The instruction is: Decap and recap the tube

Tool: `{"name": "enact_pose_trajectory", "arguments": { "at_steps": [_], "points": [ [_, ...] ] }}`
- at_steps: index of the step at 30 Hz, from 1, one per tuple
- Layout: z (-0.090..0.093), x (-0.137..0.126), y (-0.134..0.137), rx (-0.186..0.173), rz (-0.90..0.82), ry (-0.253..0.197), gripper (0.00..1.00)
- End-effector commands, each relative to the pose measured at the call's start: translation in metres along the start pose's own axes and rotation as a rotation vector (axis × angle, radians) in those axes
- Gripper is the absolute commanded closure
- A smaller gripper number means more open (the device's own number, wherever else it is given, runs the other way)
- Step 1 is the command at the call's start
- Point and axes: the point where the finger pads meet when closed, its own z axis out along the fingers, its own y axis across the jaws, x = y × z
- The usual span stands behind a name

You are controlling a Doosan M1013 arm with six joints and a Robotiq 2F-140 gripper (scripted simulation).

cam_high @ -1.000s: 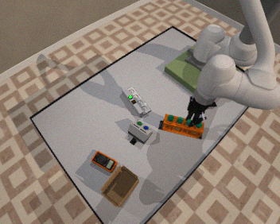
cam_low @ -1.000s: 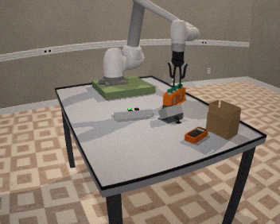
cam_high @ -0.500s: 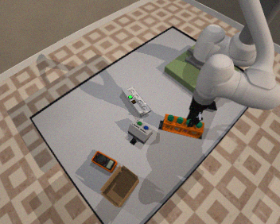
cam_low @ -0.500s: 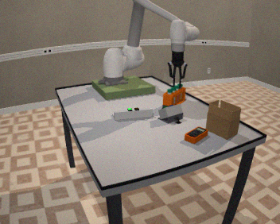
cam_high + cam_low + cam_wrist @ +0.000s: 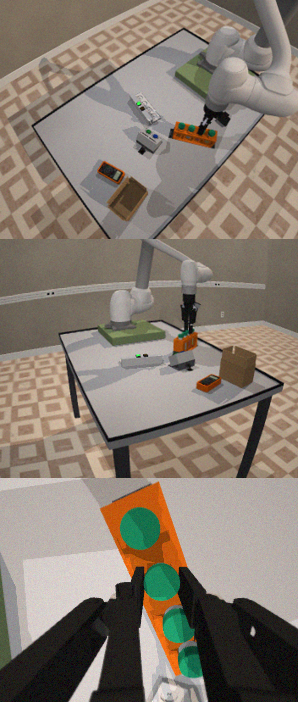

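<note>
The grey, black-edged surface (image 5: 85, 127) carries a green base plate (image 5: 186, 76) near one corner, an orange tube station (image 5: 192, 136), a key housing (image 5: 149, 141), a cap tray (image 5: 148, 108), a meter (image 5: 111, 171) and a cardboard box (image 5: 128, 197).

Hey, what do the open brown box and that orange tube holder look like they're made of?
The brown box looks like plain cardboard: matte tan walls, with one flap standing up at the open top. The orange tube holder looks like moulded plastic, a uniform bright orange with hard edges and no visible grain, though painted metal can't be ruled out.
</note>
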Motion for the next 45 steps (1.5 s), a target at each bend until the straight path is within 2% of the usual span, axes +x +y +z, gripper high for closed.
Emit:
{"name": "enact_pose_trajectory", "arguments": {
  "at_steps": [1,5,6,18,22,26,28,30,34,41,42,45],
  "points": [
    [-0.0005,0.0004,0.0004,-0.004,0.140,-0.020,0.70],
    [-0.0005,0.0004,0.0004,-0.004,0.140,-0.020,0.70],
    [0.0000,0.0004,0.0004,-0.004,0.140,-0.020,0.59],
    [0.0000,0.0004,0.0004,-0.004,0.139,-0.019,0.59],
    [-0.0005,0.0005,0.0004,-0.001,-0.166,-0.020,0.59],
    [-0.0005,0.0005,0.0004,0.000,-0.361,-0.021,0.59],
    [-0.0005,0.0005,0.0004,0.000,-0.361,-0.021,0.59],
    [-0.0005,0.0005,0.0004,0.003,-0.549,-0.020,0.59],
    [-0.0005,0.0005,0.0004,0.004,-0.737,-0.022,0.59],
    [-0.0005,0.0004,0.0004,0.005,-0.758,-0.020,0.59],
    [-0.0005,0.0004,0.0004,0.005,-0.758,-0.020,0.70],
    [-0.0005,0.0005,0.0004,0.005,-0.758,-0.020,0.70]
  ]
}}
